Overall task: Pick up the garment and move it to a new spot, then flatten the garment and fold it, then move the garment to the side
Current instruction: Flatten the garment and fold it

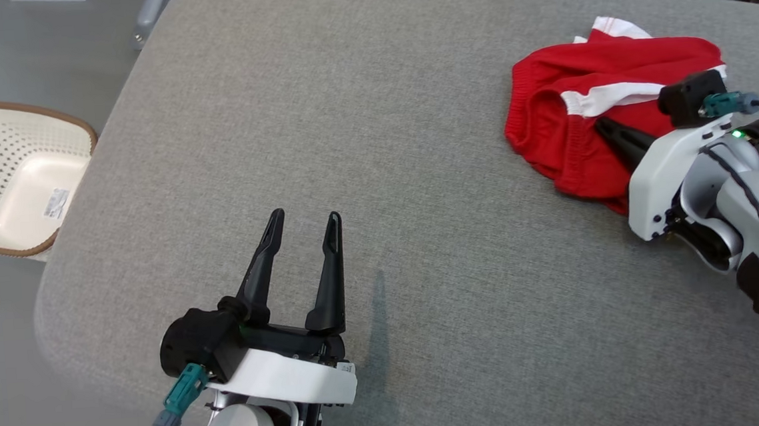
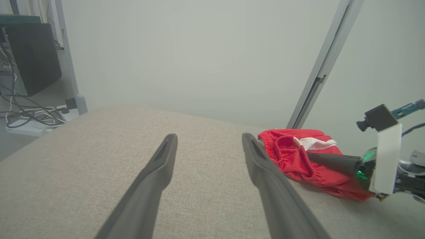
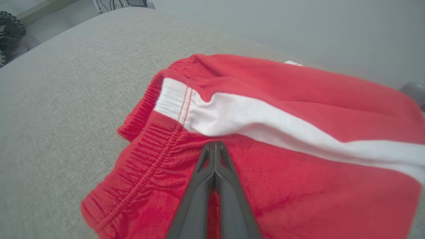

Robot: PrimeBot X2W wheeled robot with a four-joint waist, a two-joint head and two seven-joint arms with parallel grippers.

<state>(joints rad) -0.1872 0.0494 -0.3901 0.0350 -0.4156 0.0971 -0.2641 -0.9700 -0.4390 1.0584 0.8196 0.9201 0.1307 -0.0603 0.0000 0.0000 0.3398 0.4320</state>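
Observation:
The garment (image 1: 577, 79) is a pair of red shorts with a white side stripe, lying crumpled at the far right of the grey cloth-covered table (image 1: 345, 108). My right gripper (image 1: 602, 125) is shut, its two fingers pressed together and lying on the red cloth just below the white stripe (image 3: 265, 126); no cloth shows pinched between them. In the right wrist view the shut gripper (image 3: 215, 143) points at the white stripe. My left gripper (image 1: 306, 215) hovers open and empty near the table's front, well left of the garment (image 2: 292, 156).
A cream perforated basket (image 1: 16, 178) with a brown rim stands on the floor left of the table. In the left wrist view a grey metal post (image 2: 325, 63) rises behind the garment, with cables (image 2: 26, 113) and a dark box (image 2: 33, 56) at the far left.

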